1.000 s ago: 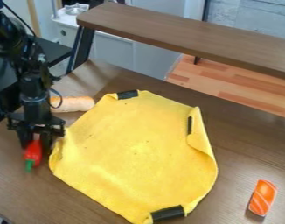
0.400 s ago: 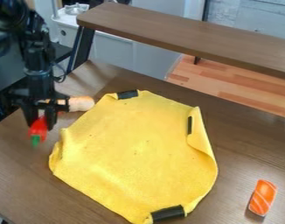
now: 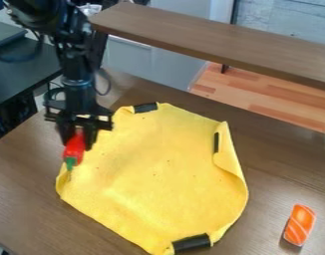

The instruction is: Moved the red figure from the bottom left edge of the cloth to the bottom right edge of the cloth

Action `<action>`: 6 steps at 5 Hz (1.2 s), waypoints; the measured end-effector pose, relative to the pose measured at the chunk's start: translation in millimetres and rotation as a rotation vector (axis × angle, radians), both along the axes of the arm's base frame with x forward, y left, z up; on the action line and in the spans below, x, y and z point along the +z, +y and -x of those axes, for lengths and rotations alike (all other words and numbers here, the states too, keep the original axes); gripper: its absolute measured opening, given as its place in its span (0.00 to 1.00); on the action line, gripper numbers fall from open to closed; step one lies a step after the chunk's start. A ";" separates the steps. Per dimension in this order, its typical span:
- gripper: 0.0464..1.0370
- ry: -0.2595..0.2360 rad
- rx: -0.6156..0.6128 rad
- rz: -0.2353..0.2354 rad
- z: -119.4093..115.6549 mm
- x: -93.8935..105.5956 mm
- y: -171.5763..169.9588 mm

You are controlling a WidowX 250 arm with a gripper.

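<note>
Gripper (image 3: 77, 137) is pinching the red pepper (image 3: 75, 148) between its 2 black fingers, and we are seeing both at the left of the camera view. The pepper is hanging by the yellow cloth's (image 3: 158, 174) left edge, its green stem (image 3: 71, 162) pointing down; we are unable to tell if it is touching the cloth. We are seeing the cloth lying on the brown table (image 3: 25, 204), its right edge folding over, 3 black strips showing. Well apart, an orange salmon piece (image 3: 300, 224) is lying at the lower right.
</note>
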State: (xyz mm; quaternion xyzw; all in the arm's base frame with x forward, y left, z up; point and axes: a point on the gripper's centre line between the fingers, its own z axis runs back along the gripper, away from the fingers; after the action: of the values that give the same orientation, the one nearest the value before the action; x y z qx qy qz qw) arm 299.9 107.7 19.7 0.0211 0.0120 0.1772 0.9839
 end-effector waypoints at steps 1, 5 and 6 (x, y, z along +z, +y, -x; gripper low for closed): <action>0.40 -0.034 -0.042 0.010 -1.1 10.4 -41.6; 0.45 -0.080 -0.251 -0.084 -16.2 -57.1 -161.1; 0.75 -0.078 -0.275 -0.065 -15.3 -58.4 -161.0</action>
State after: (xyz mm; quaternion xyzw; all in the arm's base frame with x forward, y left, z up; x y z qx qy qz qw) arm 315.2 -53.4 -38.7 0.0476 -0.0353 0.0416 0.9974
